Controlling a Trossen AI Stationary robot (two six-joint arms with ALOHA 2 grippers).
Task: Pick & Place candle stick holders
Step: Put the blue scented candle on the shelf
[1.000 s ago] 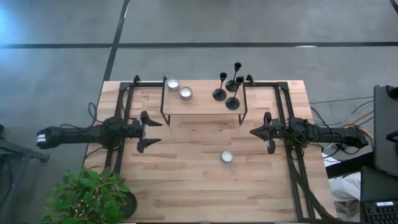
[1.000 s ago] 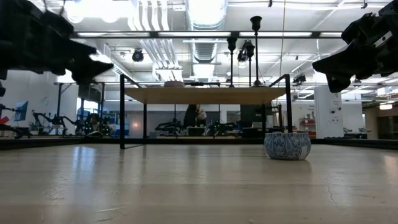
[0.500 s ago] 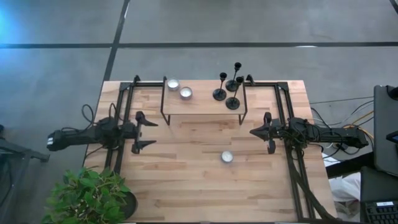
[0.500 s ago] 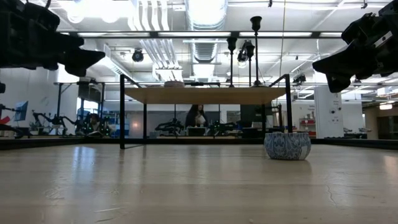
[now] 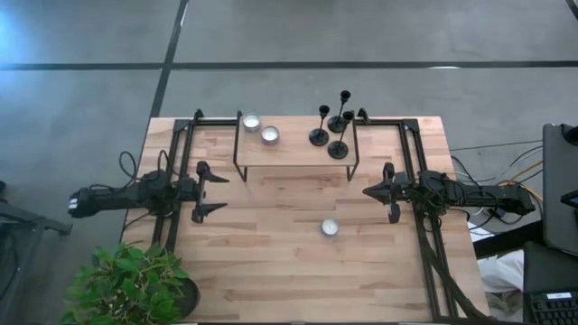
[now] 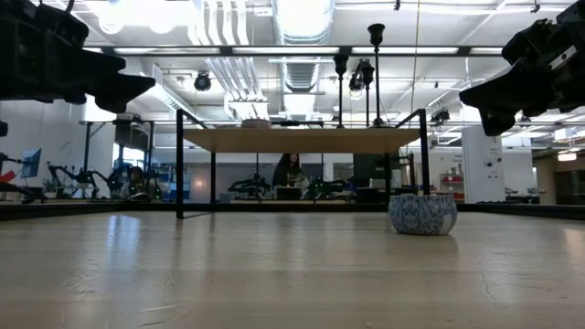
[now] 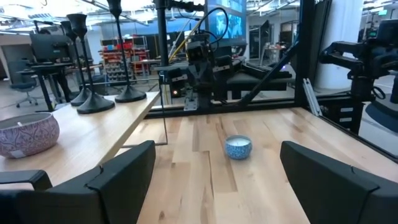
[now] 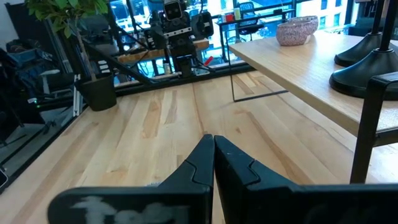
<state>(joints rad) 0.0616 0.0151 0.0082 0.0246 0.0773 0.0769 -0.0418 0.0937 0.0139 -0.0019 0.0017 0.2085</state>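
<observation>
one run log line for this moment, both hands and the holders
left hand open, empty, left of shelf | right hand shut, empty, right side | candle stick holders three upright on shelf, untouched

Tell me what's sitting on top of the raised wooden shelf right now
On the raised shelf stand three black candle stick holders at its right end and two small bowls toward its left. The space beneath the shelf is covered from above; the low view shows nothing there.
</observation>
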